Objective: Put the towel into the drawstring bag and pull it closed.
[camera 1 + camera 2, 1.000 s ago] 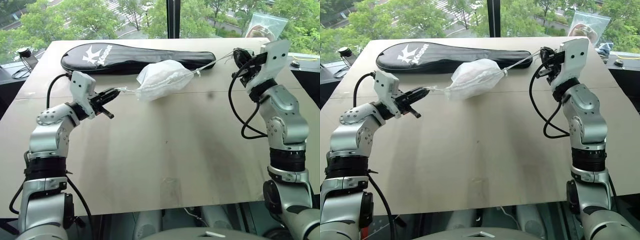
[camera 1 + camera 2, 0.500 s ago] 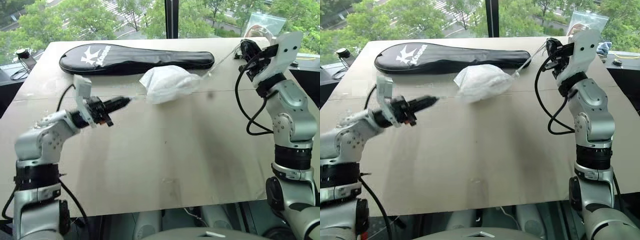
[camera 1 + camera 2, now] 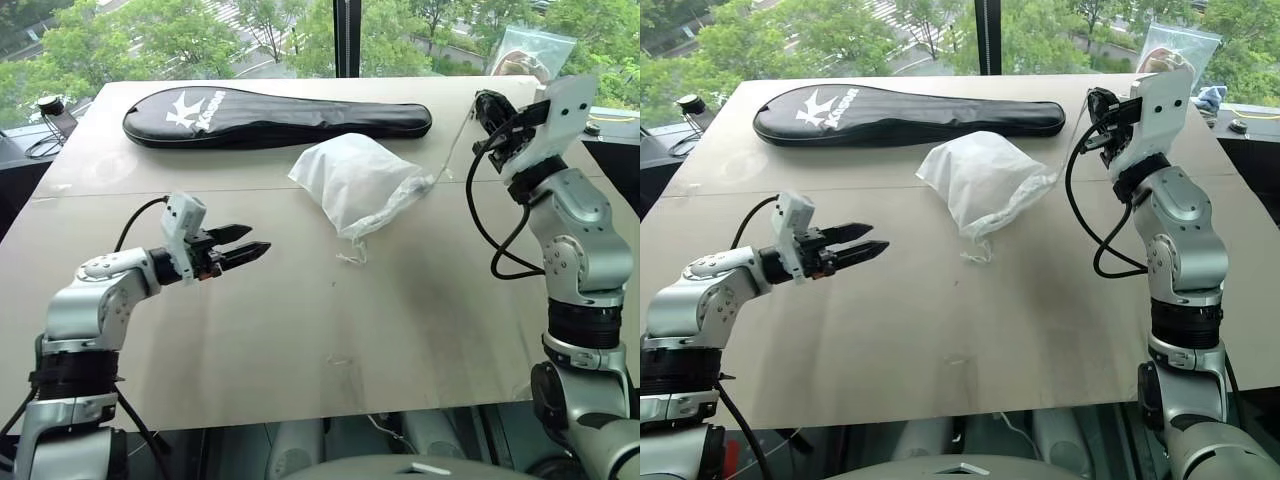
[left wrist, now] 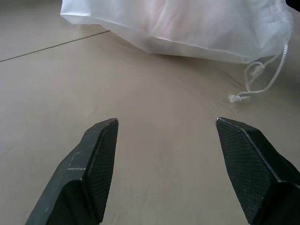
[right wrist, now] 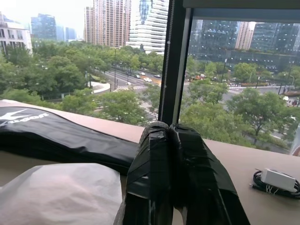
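Centrally on the worktop lies the drawstring bag, a full white pouch resting on its side with its gathered mouth turned toward four o'clock. From that mouth one thin cord trails loose onto the bare surface at about six o'clock of the bag, ending in a small knot; a second cord rises taut toward two o'clock, up to my right tool. That right tool is held raised above the worktop's far right corner, its two taped fingers pressed together; whether the cord is pinched between them I cannot tell. My left tool hovers low over the worktop at about eight o'clock of the bag, well apart from it, its fingers spread wide with nothing between them, pointing toward three o'clock. The towel is not separately distinguishable; the bag bulges as a filled pouch, and a faint pinkish mass shows through its thin fabric in the left wrist view. Beyond the bag, at twelve o'clock, lies a long black racket cover, parallel to the worktop's far edge.
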{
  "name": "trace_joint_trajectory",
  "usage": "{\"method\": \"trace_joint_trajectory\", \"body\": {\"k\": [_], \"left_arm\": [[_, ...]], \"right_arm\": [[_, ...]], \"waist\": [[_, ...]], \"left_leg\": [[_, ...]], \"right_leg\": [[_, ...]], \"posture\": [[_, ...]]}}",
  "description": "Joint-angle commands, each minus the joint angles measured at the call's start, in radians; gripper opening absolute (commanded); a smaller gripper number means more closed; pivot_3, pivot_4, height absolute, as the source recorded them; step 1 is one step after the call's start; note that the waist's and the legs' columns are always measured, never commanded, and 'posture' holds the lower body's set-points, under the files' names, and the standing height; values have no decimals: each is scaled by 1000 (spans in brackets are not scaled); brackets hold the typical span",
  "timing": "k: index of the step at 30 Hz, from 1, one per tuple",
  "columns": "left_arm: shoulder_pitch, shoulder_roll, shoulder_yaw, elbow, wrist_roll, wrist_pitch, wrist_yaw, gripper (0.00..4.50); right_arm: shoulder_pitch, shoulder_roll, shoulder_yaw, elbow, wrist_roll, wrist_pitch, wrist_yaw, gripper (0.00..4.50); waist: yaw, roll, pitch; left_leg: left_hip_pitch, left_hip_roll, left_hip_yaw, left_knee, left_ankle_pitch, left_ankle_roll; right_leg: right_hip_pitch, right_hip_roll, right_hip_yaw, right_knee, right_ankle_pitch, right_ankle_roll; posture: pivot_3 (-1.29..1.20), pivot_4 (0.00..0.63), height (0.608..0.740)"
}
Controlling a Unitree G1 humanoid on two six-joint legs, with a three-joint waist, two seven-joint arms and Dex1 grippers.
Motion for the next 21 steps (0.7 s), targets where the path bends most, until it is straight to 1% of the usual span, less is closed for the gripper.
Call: {"method": "trace_joint_trajectory", "body": {"k": [1, 4, 8, 11, 13, 15, 16, 17, 21], "left_arm": [[-2, -76, -60, -137, -1, -11, 47, 3412], [-3, -136, -142, -165, 72, -66, 78, 3412], [-18, -209, -214, -168, 104, -88, 106, 3412], [-36, -260, -238, -146, 111, -95, 117, 3412], [-41, -276, -242, -139, 93, -85, 95, 3412], [-44, -285, -237, -139, 73, -70, 79, 2901], [-44, -287, -236, -138, 67, -63, 74, 2470], [-46, -288, -241, -136, 67, -60, 68, 2220], [-55, -310, -267, -126, 72, -59, 58, 2220]], "right_arm": [[2, 0, -5, -72, 19, 9, -3, 0], [8, 2, -4, -85, 21, 18, -6, 0], [12, 4, -2, -98, 20, 29, -9, 0], [18, 2, -3, -115, 21, 38, -12, 0], [22, 1, -2, -123, 18, 43, -15, 0], [23, 1, -2, -130, 18, 49, -17, 0], [25, 1, -2, -134, 18, 51, -18, 0], [26, 2, -2, -136, 18, 53, -19, 0], [28, 3, 0, -145, 17, 58, -23, 0]], "waist": [[3, 0, 0], [3, 0, 0], [-2, 0, 0], [-2, 0, 0], [-2, 0, 0], [-3, 0, 0], [-3, 0, 0], [-3, 0, 0], [-2, 0, 0]], "left_leg": [[0, 0, 0, 0, 0, 0], [0, -1, 1, 0, 0, 0], [1, 0, 1, 0, 0, 0], [1, 0, 1, 1, 0, 0], [1, 0, 1, 1, 0, 0], [1, 0, 1, 1, 0, 0], [1, 0, 1, 1, 0, 0], [1, 0, 1, 1, 0, 0], [1, 0, 1, 1, 0, 0]], "right_leg": [[0, 0, 0, 0, 0, 0], [0, 0, 1, 0, 0, 0], [0, 0, 1, 1, 0, 0], [0, 0, 1, 2, 0, 0], [0, 0, 1, 2, 0, 0], [0, 1, 1, 2, 0, 0], [0, 1, 1, 2, 0, 0], [0, 1, 2, 2, 0, 0], [0, 0, 2, 2, 0, 0]], "posture": [[0, 150, 740], [0, 150, 740], [0, 150, 740], [0, 150, 740], [0, 150, 740], [0, 150, 740], [0, 150, 740], [0, 150, 740], [0, 150, 740]]}}
